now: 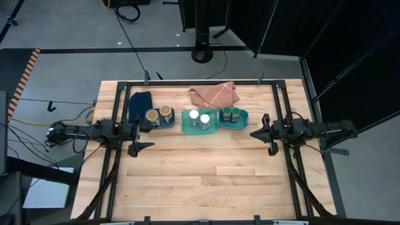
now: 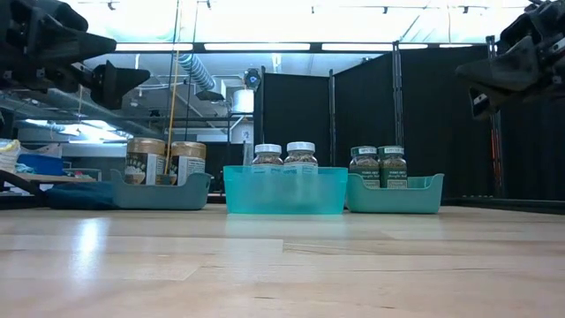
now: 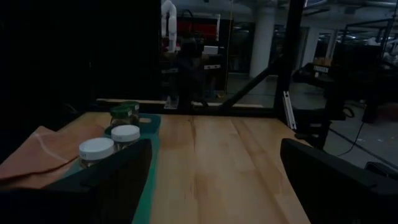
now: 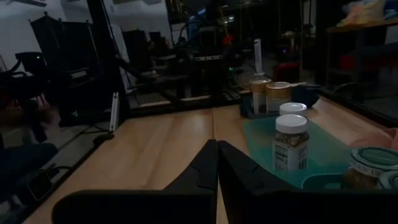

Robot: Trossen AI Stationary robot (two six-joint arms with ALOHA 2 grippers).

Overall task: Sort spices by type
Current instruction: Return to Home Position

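Observation:
Six spice jars stand in three teal trays across the far middle of the table. Two tan-lidded jars [image 1: 159,113] sit in the left tray [image 1: 169,123], two white-lidded jars [image 1: 199,117] in the middle tray [image 1: 186,127], and two green-lidded jars [image 1: 230,113] in the right tray [image 1: 244,122]. My left gripper [image 1: 150,137] hovers open near the left tray, pointing level toward the table's right. My right gripper [image 1: 252,134] hovers shut right of the green jars' tray, pointing level toward the left. Neither touches anything.
A dark blue cloth [image 1: 140,100] lies left of the tan jars' tray, and a pinkish-brown cloth [image 1: 214,95] lies behind the middle tray. A black frame [image 1: 200,83] borders the table. The near half of the wooden tabletop [image 1: 200,181] is bare.

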